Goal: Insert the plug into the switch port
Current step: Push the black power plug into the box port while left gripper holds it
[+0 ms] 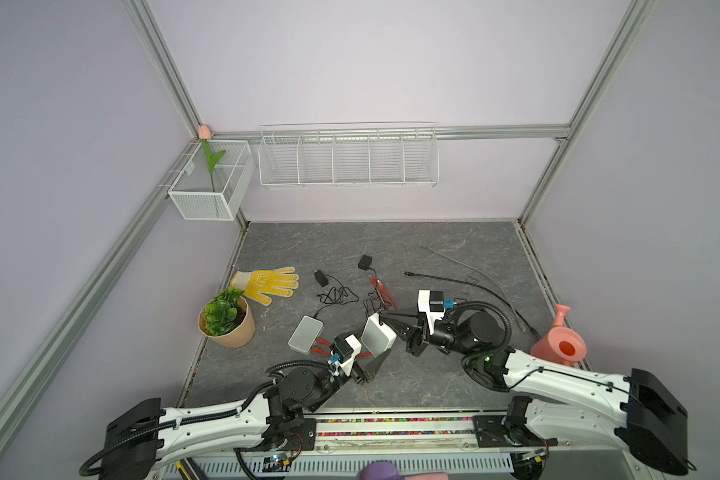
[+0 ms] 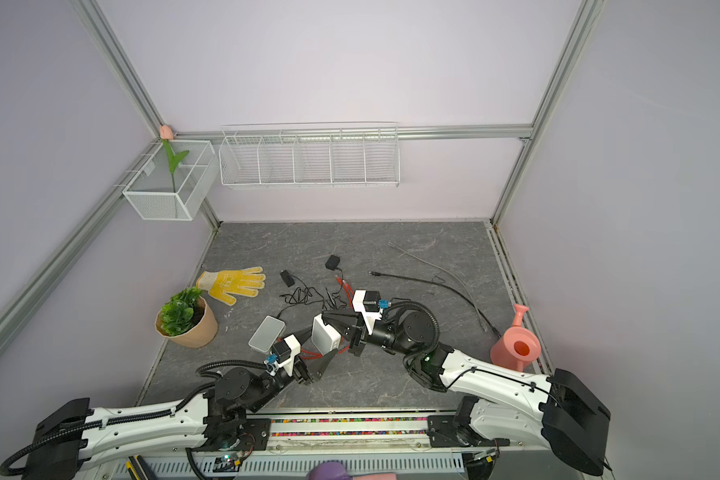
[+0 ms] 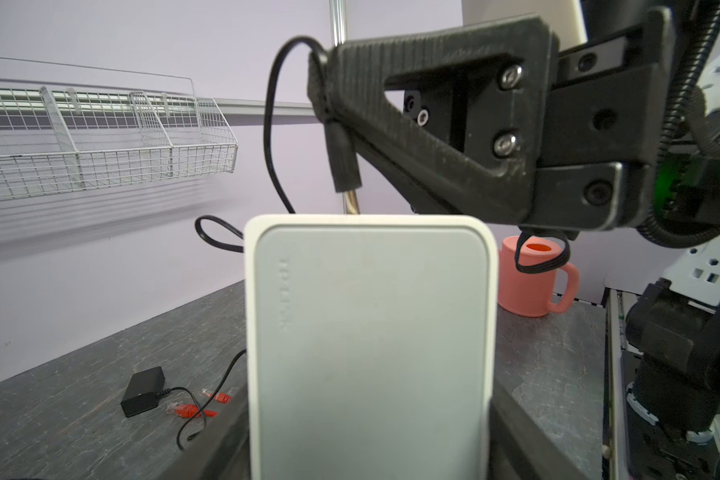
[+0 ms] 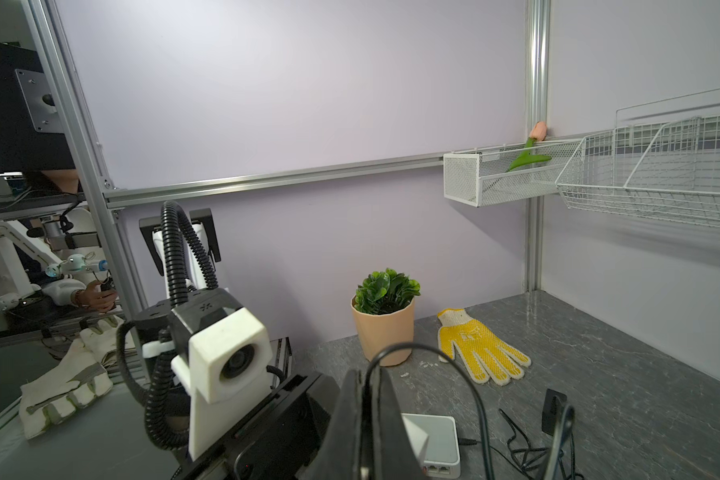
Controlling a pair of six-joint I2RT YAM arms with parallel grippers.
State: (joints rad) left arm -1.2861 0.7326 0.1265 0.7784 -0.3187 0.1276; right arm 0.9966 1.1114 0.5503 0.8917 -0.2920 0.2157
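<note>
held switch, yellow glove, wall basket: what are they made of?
Held switch: looks like hard plastic, matte white-grey, moulded rounded corners.
Glove: knit fabric, yellow, apparently with rubbery grip dots.
Wall basket: thin metal wire, probably white-coated, open grid.

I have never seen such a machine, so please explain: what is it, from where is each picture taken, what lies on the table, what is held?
These are two robot arms with two-finger grippers. Two pictures look down on the whole table; the other two come from a camera on each wrist. The left gripper holds a white switch upright. The right gripper is shut on a black plug, its metal tip at the switch's upper edge. On the table lie a second switch, a glove, a plant, a watering can, adapters and cables.
</note>
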